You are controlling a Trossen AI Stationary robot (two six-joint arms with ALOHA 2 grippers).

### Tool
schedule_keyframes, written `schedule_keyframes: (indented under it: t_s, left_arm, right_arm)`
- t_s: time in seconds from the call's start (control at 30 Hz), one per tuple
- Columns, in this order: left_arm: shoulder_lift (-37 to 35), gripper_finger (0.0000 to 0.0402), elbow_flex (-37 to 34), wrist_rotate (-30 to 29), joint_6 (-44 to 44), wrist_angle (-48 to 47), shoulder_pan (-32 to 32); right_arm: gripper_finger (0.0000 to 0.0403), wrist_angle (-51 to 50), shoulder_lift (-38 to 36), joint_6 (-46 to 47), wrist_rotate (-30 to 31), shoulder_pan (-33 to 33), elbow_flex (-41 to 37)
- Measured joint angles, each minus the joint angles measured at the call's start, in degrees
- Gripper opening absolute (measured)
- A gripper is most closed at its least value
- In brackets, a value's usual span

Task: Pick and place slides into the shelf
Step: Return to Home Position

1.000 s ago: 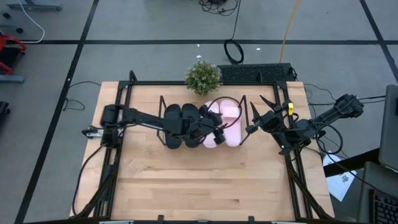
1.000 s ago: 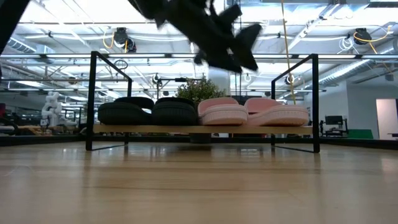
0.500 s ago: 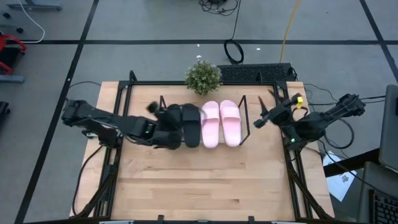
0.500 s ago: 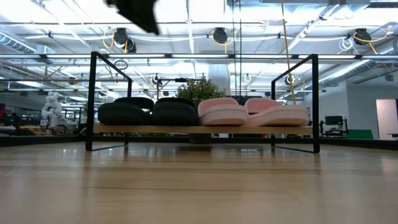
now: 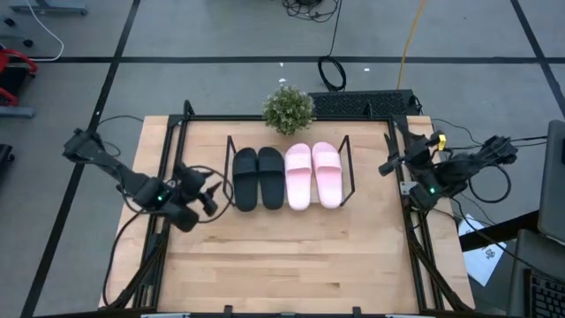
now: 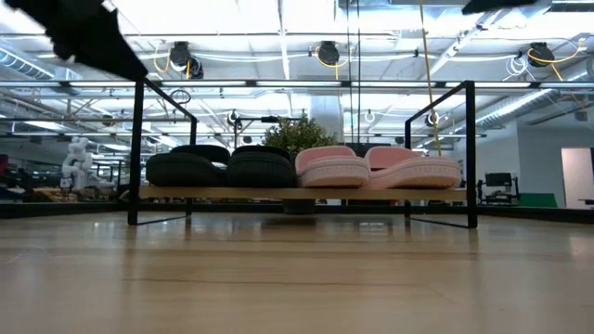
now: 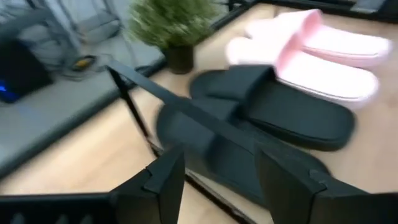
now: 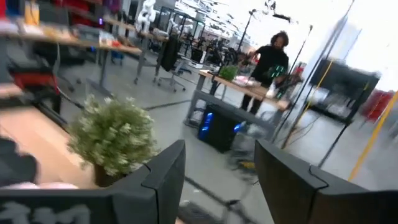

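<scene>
All the slides sit side by side on the shelf (image 5: 346,168), soles on its light wood base: two black slides (image 5: 245,179) (image 5: 271,177) on the left, two pink slides (image 5: 298,177) (image 5: 327,175) on the right. The low view shows the same row, black slides (image 6: 223,168) and pink slides (image 6: 376,170). My left gripper (image 5: 212,191) is open, just off the shelf's left end and above the table; its wrist view looks over the black slides (image 7: 273,118). My right gripper (image 5: 386,166) is open, beyond the shelf's right end.
A potted plant (image 5: 289,109) stands behind the shelf at the table's far edge. A black frame (image 5: 181,132) edges the table. Bare wood lies between the shelf and the near edge. A person (image 8: 273,59) stands far off in the room.
My left arm has drawn back from over the shelf toward the table's left edge, clearing the slides. My right arm has pulled away toward the right edge. The slides have kept their places on the shelf.
</scene>
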Motion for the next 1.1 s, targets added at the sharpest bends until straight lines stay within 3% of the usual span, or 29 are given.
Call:
schedule_keyframes:
  t_s: [0.27,0.47,0.57,0.83,1.1]
  left_arm:
    - [-3.88,0.0193,-15.02,-3.56,-0.49,18.09,-6.02]
    - [-10.35,0.0189,-21.74,-8.21,0.57,24.56,-9.16]
    - [-14.41,0.0188,-24.38,-9.68,5.53,29.46,-10.54]
    - [-22.54,0.0188,-30.01,-5.93,23.58,43.3,-11.37]
    - [-27.45,0.0192,-34.42,-3.3,23.08,44.47,-9.31]
  right_arm:
    - [0.0183,4.81,-4.6,6.96,-3.21,1.49,-9.85]
    - [0.0183,8.01,-9.45,5.36,-3.27,8.62,-14.01]
    - [0.0183,9.73,-13.43,3.25,-3.13,12.95,-15.43]
    - [0.0183,12.81,-25.46,-4.32,-1.39,24.61,-19.04]
    - [0.0183,13.45,-29.98,-3.07,-0.35,35.25,-19.1]
